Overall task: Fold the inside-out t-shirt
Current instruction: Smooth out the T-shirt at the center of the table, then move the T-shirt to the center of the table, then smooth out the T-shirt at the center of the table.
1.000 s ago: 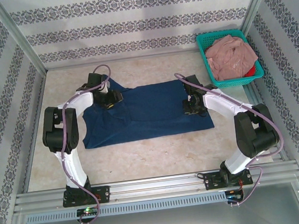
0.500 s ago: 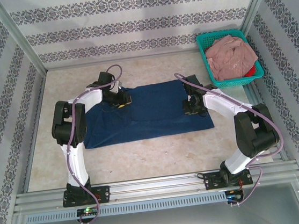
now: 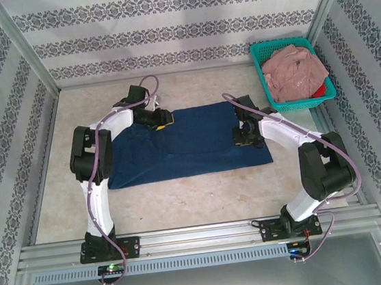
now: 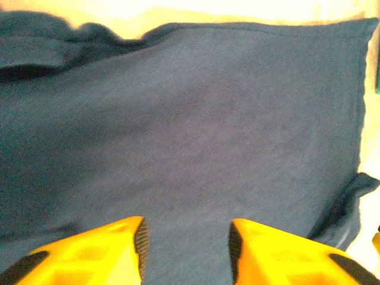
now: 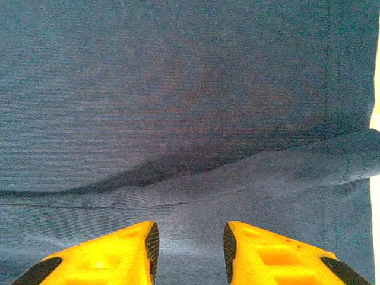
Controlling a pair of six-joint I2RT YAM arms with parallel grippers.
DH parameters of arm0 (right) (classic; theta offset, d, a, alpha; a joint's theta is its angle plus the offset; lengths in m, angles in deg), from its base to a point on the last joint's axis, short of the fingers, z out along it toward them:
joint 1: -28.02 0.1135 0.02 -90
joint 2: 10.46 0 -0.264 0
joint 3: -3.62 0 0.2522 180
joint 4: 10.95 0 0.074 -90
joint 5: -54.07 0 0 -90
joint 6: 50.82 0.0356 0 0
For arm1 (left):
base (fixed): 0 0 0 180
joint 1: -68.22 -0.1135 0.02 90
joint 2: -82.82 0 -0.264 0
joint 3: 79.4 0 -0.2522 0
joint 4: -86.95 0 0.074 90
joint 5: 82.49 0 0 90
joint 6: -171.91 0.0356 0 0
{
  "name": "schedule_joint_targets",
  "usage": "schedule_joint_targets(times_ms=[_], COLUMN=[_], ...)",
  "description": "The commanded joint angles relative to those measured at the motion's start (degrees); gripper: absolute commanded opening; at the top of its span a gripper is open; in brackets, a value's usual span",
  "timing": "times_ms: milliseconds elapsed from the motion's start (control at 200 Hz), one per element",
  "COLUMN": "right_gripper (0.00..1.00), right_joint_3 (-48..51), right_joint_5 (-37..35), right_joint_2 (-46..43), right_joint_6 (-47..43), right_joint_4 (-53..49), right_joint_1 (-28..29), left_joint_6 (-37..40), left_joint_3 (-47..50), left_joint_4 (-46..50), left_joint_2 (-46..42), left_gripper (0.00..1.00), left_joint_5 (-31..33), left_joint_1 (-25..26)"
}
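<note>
Shirt: t-shirt (image 3: 187, 146) lies long side-to-side on the desk (image 3: 203, 196).
Left fingers (image 4: 113, 249): apart, empty, at its far edge.
Right fingers (image 5: 119, 249): apart, empty, over its right end.

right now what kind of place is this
Probably a staged robot test cell, not a home: wallpapered panels in a metal frame, a navy t-shirt on the table, a teal basket of clothes.

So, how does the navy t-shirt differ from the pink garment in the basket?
The navy t-shirt lies spread flat on the table; the pink garment sits bunched in the green basket. The t-shirt is dark blue, the garment dusty pink. Both are soft cloth.
</note>
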Motion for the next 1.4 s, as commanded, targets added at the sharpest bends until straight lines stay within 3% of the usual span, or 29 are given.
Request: schedule_joint_targets(times_ms=[0, 105, 285, 415, 550, 764, 849, 934, 1164, 1394], right_gripper=[0.39, 0.40, 0.38, 0.38, 0.38, 0.38, 0.40, 0.42, 0.44, 0.44], right_joint_3=[0.77, 0.57, 0.04, 0.81, 5.52, 13.06, 11.39, 5.95, -7.72, -8.39], right_joint_5=[4.64, 12.13, 13.00, 12.25, 10.25, 7.22, 7.24, 5.21, 6.26, 7.52], right_joint_2=[-1.75, 1.34, 7.64, 10.40, 7.59, -1.40, -6.25, -7.20, 2.80, 4.26], right_joint_6=[-1.08, 1.25, 1.78, 1.59, 2.95, 4.95, 3.85, 2.07, 0.91, 1.86], right_joint_4=[3.54, 6.85, 4.69, 1.50, -0.54, -3.57, -1.44, 1.93, 5.62, 7.71], right_joint_1=[-3.18, -6.41, -12.26, -13.28, -14.45, -15.04, -14.22, -12.82, -11.88, -11.37], left_joint_6=[-2.65, -7.05, -9.37, -8.68, -9.86, -14.36, -13.49, -11.29, -6.93, -5.44], left_joint_3=[9.61, 19.78, 31.17, 35.44, 43.28, 54.87, 51.82, 45.56, 21.32, 4.74], left_joint_4=[-2.68, -1.69, -2.45, -0.05, 1.62, 4.18, 3.66, -0.12, -4.29, 0.66], left_joint_2=[-12.98, -19.57, -24.47, -26.26, -31.20, -46.31, -50.11, -48.31, -23.82, -7.08], left_gripper=[0.48, 0.51, 0.51, 0.51, 0.51, 0.53, 0.54, 0.56, 0.59, 0.57], left_joint_5=[11.20, 15.04, 15.63, 16.62, 16.33, 17.16, 19.74, 23.21, 23.67, 20.49], left_joint_1=[-0.62, -3.00, -6.84, -7.85, -7.49, -6.29, -6.34, -6.61, -9.78, -9.79])
